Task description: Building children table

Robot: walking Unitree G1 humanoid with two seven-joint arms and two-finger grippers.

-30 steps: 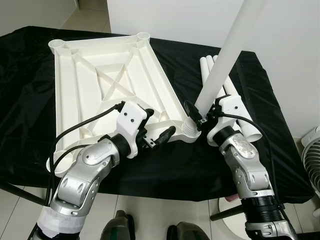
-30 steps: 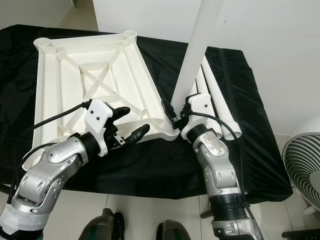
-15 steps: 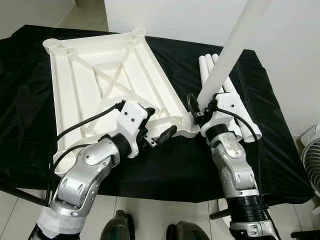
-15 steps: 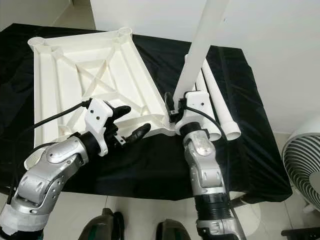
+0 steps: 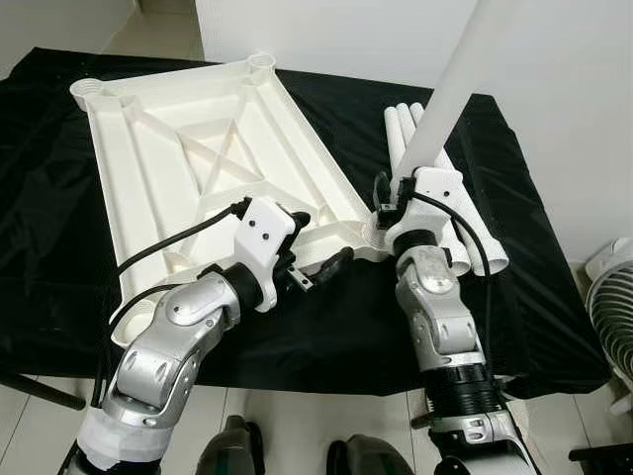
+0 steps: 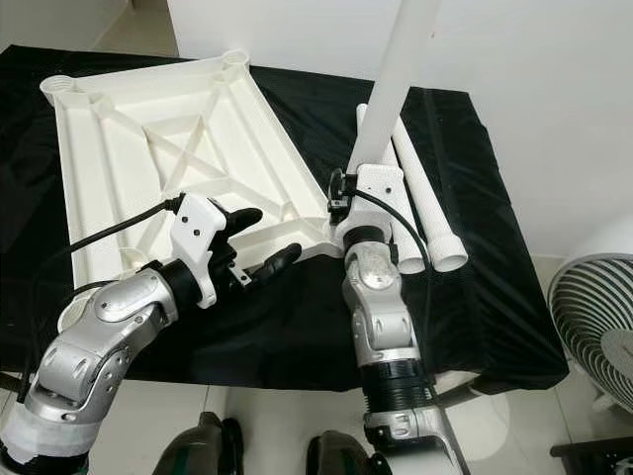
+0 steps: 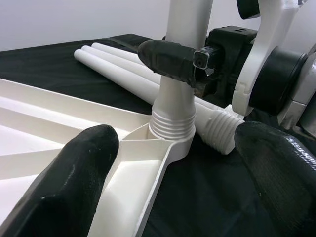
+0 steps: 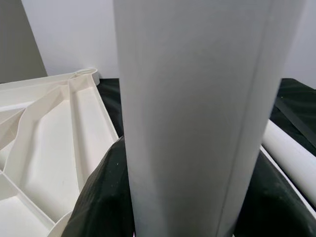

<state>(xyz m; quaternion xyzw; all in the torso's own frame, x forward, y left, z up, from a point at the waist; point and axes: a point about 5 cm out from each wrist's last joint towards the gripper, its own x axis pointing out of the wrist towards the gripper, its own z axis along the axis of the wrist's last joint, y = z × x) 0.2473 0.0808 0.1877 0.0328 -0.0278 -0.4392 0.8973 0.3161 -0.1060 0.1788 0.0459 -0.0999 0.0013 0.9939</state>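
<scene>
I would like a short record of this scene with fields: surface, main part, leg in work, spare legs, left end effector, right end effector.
surface: table under black cloth
main part: white tabletop, lying underside up, ribs showing
leg in work: white leg standing upright, threaded end in the near right corner socket
spare legs: three legs lying on the cloth, right of the tabletop
left end effector: open, at the near edge of the tabletop, beside the socket
right end effector: shut on the upright leg, just above the socket
</scene>
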